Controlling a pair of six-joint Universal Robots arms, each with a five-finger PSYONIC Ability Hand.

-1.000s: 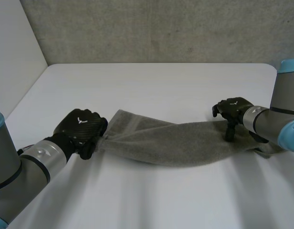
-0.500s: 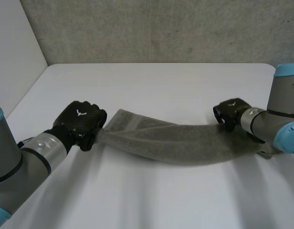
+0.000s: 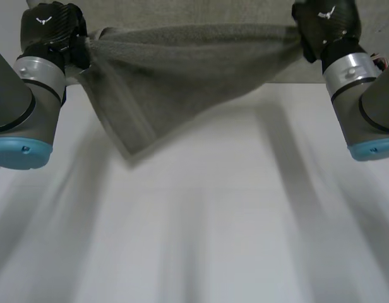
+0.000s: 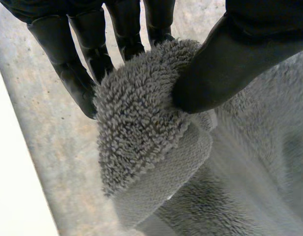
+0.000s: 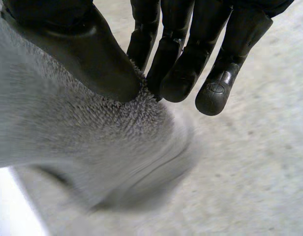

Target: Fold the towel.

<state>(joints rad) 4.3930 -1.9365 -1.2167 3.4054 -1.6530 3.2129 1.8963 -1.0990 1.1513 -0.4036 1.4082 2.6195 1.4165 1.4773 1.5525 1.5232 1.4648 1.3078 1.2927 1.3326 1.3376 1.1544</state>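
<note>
The grey towel [image 3: 182,69] hangs in the air above the white table [image 3: 245,221], stretched between my two hands, its lower part drooping to a point on the left. My left hand [image 3: 52,28] pinches one upper corner; in the left wrist view the thumb [image 4: 225,69] presses the fluffy towel corner [image 4: 141,123] against the fingers [image 4: 92,54]. My right hand [image 3: 324,25] pinches the other upper corner; in the right wrist view its thumb [image 5: 87,54] clamps the towel [image 5: 68,132] against the fingers [image 5: 181,64].
A grey concrete wall [image 3: 201,12] stands behind the table. Both grey arms with light-blue caps [image 3: 17,148] reach upward at the sides. Bare white tabletop spreads below the hanging towel.
Both hands have risen high off the table, lifting the towel from lying flat to hanging stretched between them. The right hand closed on its corner.
</note>
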